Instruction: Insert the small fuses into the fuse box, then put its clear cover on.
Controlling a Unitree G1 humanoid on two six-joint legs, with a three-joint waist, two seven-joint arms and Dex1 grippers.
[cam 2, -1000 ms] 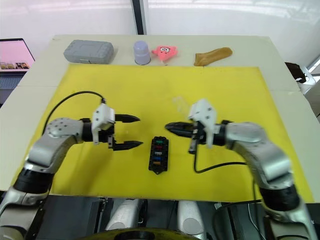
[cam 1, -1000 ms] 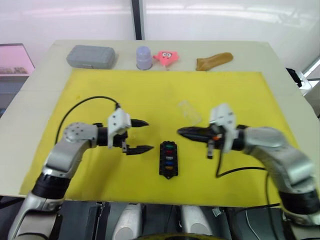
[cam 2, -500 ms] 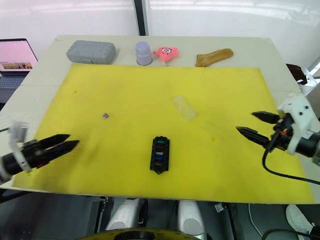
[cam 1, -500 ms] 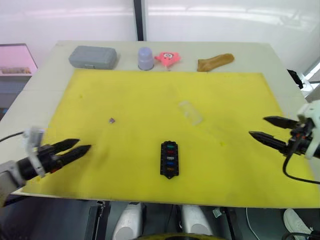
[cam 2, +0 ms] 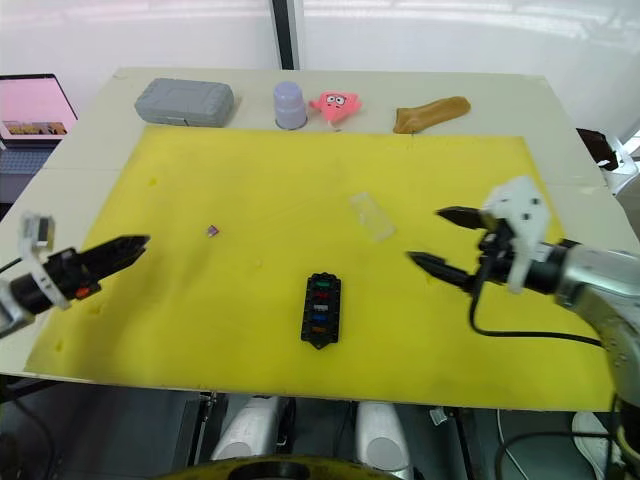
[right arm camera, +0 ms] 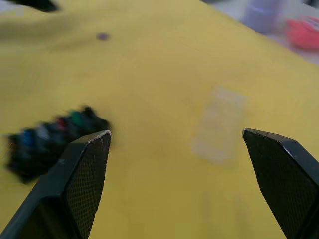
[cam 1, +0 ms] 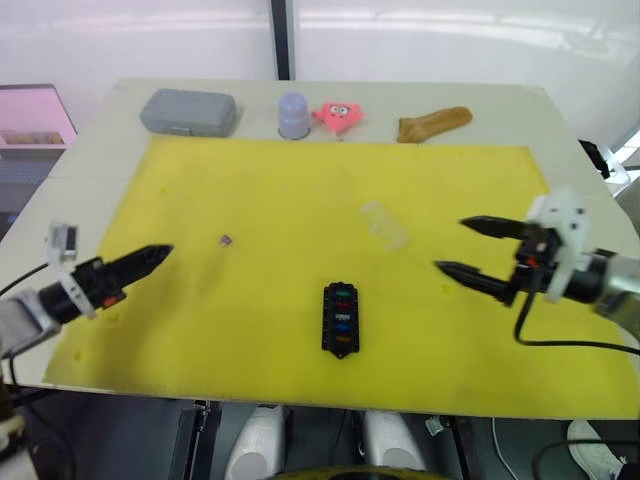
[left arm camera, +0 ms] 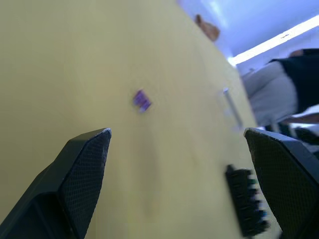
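Fuse box (cam 1: pixel 339 318) bears no readable writing; left gripper (cam 1: pixel 150 259) and right gripper (cam 1: pixel 470 247) jaws spread.

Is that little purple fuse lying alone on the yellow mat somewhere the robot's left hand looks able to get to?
Probably yes. The left hand is open and points toward the small purple fuse, with only bare yellow mat between them. The black fuse box sits near the middle of the mat, toward the front edge.
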